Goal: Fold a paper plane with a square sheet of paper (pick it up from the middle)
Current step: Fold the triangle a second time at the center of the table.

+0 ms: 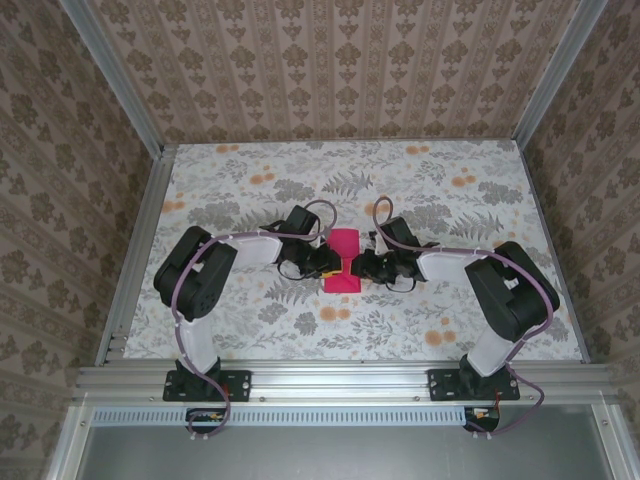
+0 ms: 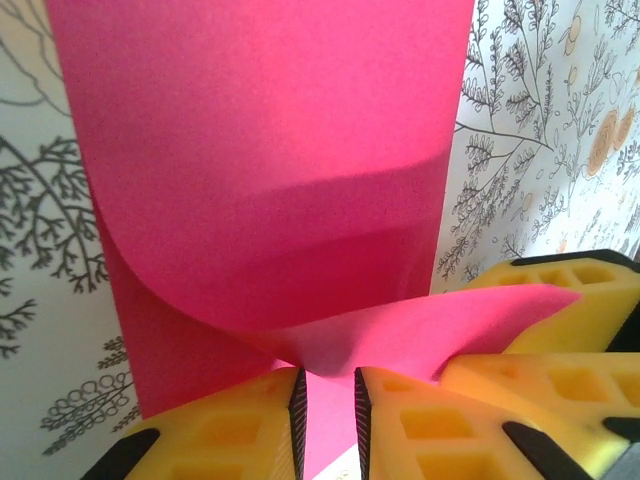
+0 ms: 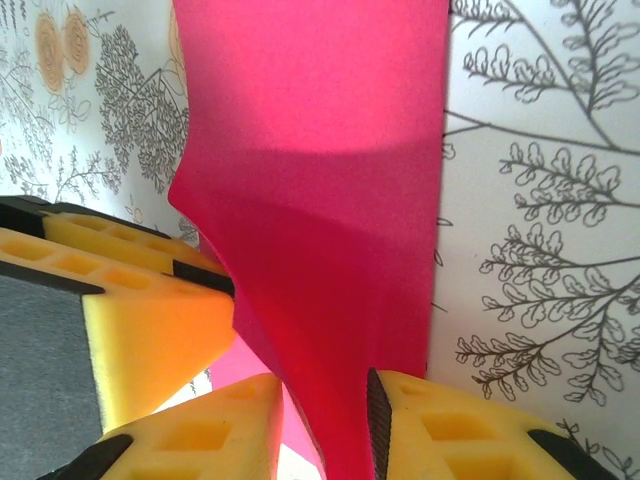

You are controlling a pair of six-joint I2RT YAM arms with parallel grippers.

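The left end effector (image 2: 328, 405) is part open at the square sheet of paper (image 2: 270, 150). Its yellow, waffle-moulded fingers (image 2: 230, 430), faced with dark pads, stand apart at a raised fold of the sheet. The right end effector (image 3: 325, 415) is part open around the same sheet from the opposite side, with the paper running down between its fingers. The two end effectors meet almost tip to tip. The paper is thin, matte and magenta-pink. It is drawn in narrow between them, buckles up in a smooth curve, and widens again beyond them. Below the end effectors lies the desk (image 1: 450, 330), covered in white printed with grey ferns and small orange flowers. Brown damask-patterned walls (image 1: 330, 60) enclose it on three sides, framed by aluminium rails (image 1: 340, 378).
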